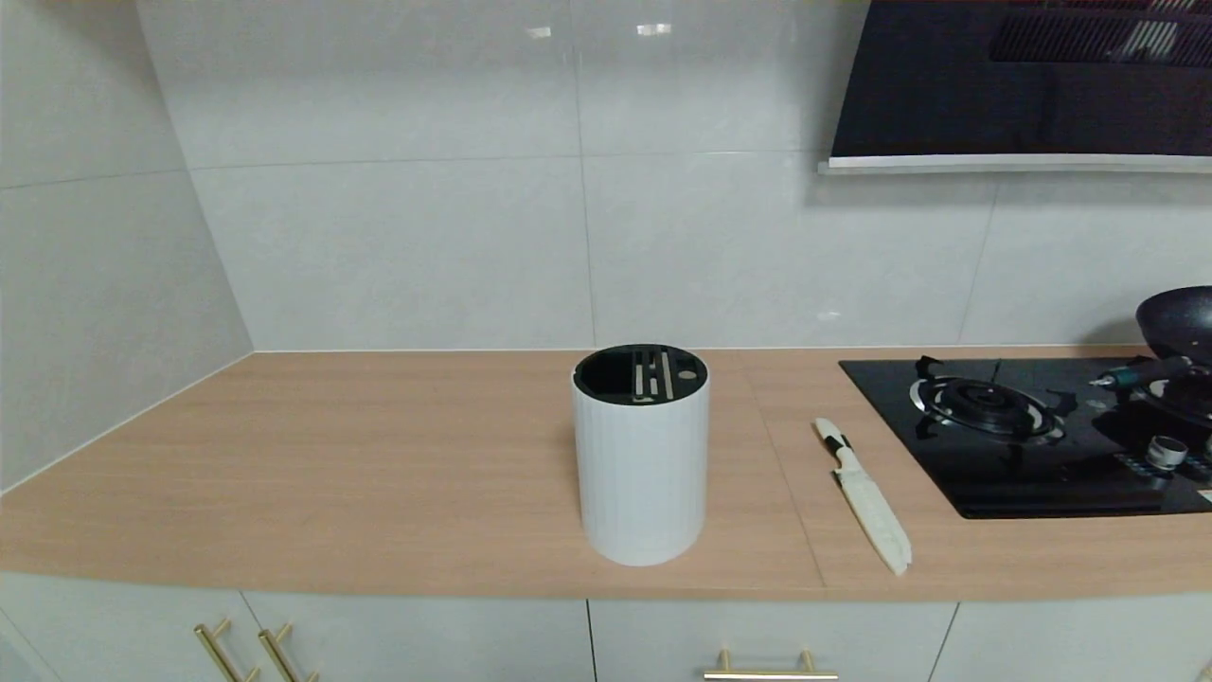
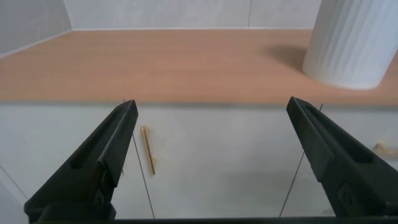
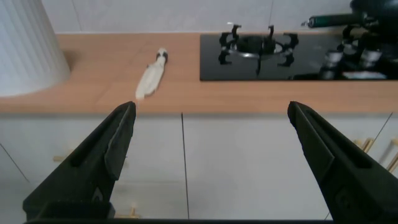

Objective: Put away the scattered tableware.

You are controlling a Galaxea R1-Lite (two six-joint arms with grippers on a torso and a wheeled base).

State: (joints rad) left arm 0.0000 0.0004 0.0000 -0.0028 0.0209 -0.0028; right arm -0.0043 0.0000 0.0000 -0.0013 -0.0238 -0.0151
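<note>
A white ribbed cylindrical holder (image 1: pixel 642 455) with a black slotted top stands mid-counter, near the front edge. A white knife (image 1: pixel 864 494) with a black-and-white handle lies flat to its right, blade toward the counter's front. My left gripper (image 2: pixel 211 158) is open, below and in front of the counter edge, with the holder (image 2: pixel 357 40) ahead. My right gripper (image 3: pixel 211 158) is open too, low before the cabinets, with the knife (image 3: pixel 151 76) and the holder (image 3: pixel 28 46) on the counter beyond. Nothing sits between either pair of fingers.
A black gas hob (image 1: pixel 1032 431) fills the counter's right end, with a dark pan (image 1: pixel 1179 327) at its far side. A range hood (image 1: pixel 1023 85) hangs above. Tiled walls close the back and left. Cabinet doors with gold handles (image 1: pixel 769 671) are below the wooden counter (image 1: pixel 331 464).
</note>
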